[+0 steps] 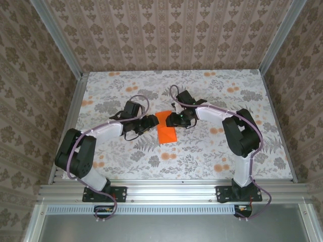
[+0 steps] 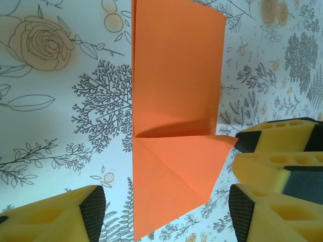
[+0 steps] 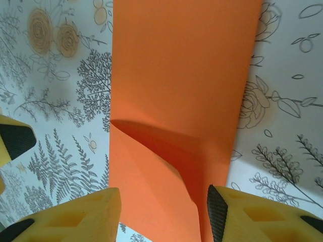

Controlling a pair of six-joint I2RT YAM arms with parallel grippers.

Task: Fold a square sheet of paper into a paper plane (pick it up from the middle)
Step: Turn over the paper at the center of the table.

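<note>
Lying between spread left end effector (image 2: 166,206) and spread right end effector (image 3: 164,201): creased orange sheet (image 1: 167,132), corner folded.

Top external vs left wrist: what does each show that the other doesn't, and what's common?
Top external: both arms whole, left gripper and right gripper meeting at the paper, plus wallpapered walls. Left wrist: the triangular flap and crease up close, between open jaws. Shared: orange paper on the floral tablecloth.
</note>
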